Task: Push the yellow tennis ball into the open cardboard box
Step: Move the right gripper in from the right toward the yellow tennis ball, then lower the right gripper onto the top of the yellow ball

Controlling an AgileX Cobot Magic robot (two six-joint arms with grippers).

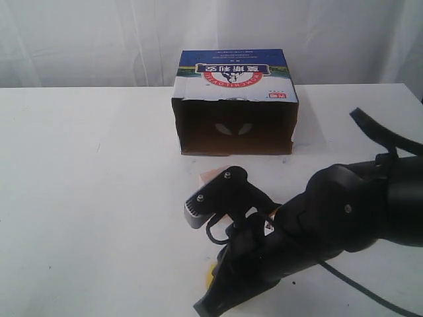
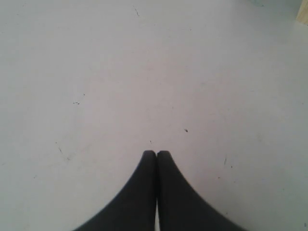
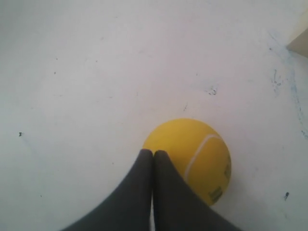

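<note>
The yellow tennis ball (image 3: 199, 156) lies on the white table, its white seam and dark print showing in the right wrist view. My right gripper (image 3: 153, 153) is shut, its joined fingertips against the ball's near side with nothing between them. From the exterior view only a yellow sliver of the ball (image 1: 209, 275) shows beside the right gripper (image 1: 203, 308) at the front edge. The open cardboard box (image 1: 236, 112) stands at the back centre, its dark opening facing the ball. My left gripper (image 2: 156, 153) is shut over bare table and is out of the exterior view.
A pale wooden cube (image 1: 211, 174) sits between the ball and the box, half hidden behind the right wrist camera (image 1: 221, 197). The right arm (image 1: 344, 211) fills the front right. A white curtain hangs behind the table.
</note>
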